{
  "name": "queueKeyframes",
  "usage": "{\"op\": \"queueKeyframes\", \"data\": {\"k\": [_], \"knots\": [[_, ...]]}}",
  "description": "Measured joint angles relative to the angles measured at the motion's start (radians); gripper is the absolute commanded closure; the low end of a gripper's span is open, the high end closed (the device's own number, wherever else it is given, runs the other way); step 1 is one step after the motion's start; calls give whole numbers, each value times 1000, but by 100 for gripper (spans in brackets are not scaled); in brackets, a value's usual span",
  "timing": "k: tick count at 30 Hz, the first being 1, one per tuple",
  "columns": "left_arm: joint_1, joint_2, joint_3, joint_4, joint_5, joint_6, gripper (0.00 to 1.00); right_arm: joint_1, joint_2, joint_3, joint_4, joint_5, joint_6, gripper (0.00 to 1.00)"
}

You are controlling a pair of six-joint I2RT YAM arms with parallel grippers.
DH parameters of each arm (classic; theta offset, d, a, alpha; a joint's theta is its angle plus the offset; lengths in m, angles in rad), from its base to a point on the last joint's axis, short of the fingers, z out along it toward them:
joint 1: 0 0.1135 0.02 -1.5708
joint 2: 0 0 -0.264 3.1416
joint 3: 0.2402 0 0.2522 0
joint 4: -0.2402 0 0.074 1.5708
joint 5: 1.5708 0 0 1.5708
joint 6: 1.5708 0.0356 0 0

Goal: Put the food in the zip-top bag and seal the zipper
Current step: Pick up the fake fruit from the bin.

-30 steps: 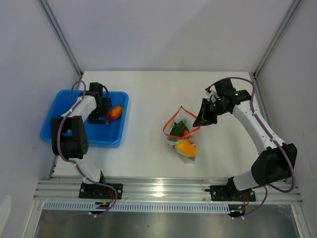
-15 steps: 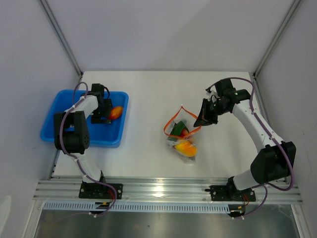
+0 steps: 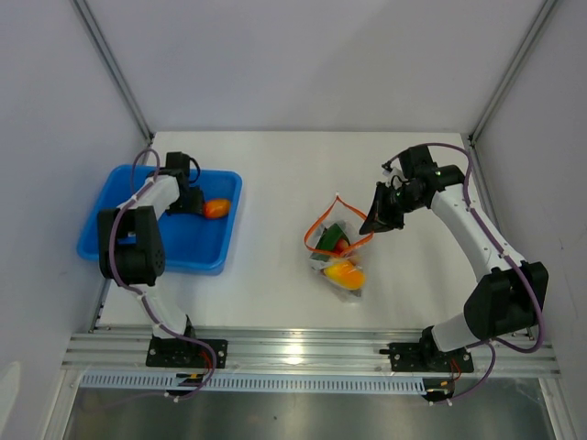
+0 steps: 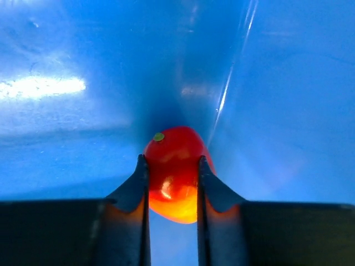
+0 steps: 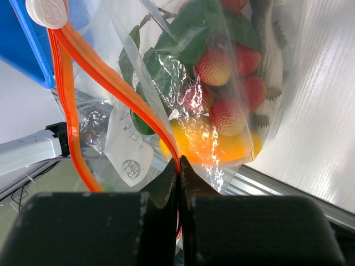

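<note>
My left gripper reaches into the blue tray and is shut on a red-orange mango, one finger on each side of it. The mango lies against the tray's wall. Mid-table, the zip-top bag stands open. It holds a yellow mango, red pieces and a green pepper. My right gripper is shut on the orange zipper, holding the bag's mouth edge up.
The white slider tab sits at one end of the zipper strip. The tray stands at the table's left edge, close to the left wall. Aluminium rails run along the near edge.
The left gripper's fingers have closed onto the mango in the tray, and the tray has shifted slightly right. The right arm and the bag have not moved.
</note>
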Motion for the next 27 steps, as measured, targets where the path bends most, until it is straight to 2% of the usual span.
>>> {"op": "queueKeyframes", "data": {"k": [3, 19, 25, 27], "knots": [[2, -21, -5, -16, -2, 34, 99, -1, 0, 0, 2, 4, 0, 100], [66, -484, -114, -95, 9, 257, 100, -5, -84, -31, 68, -7, 16, 100], [56, -652, -188, -85, 132, 392, 99, -5, -84, -32, 83, -8, 19, 100], [22, -708, -204, -82, 177, 461, 99, 0, -84, -32, 83, -7, 18, 100]]}}
